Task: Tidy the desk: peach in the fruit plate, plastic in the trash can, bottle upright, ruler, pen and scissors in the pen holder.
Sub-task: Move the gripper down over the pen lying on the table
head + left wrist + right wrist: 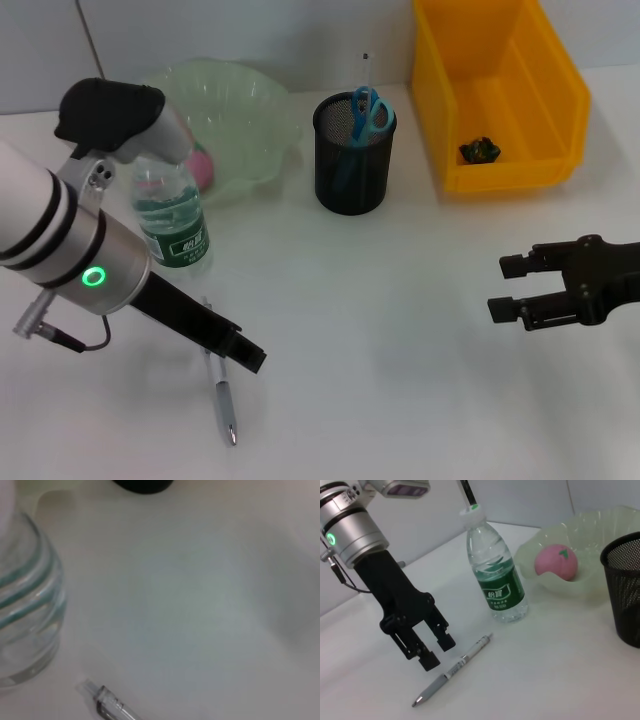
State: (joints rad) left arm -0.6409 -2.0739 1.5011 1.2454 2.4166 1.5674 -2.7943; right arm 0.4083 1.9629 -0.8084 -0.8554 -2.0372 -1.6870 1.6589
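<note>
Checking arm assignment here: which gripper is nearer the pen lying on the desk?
Left. The left gripper hangs open right beside the pen, just over its middle. The right gripper waits open far across the desk.

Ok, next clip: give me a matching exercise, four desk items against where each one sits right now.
Items:
1. peach
2. scissors
3. pen
4. bottle

Places:
A. lying flat on the desk beside the left gripper
B. standing upright by the fruit plate
C. in the fruit plate
D. in the pen holder

Pairs: 1-C, 2-D, 3-A, 4-B
</note>
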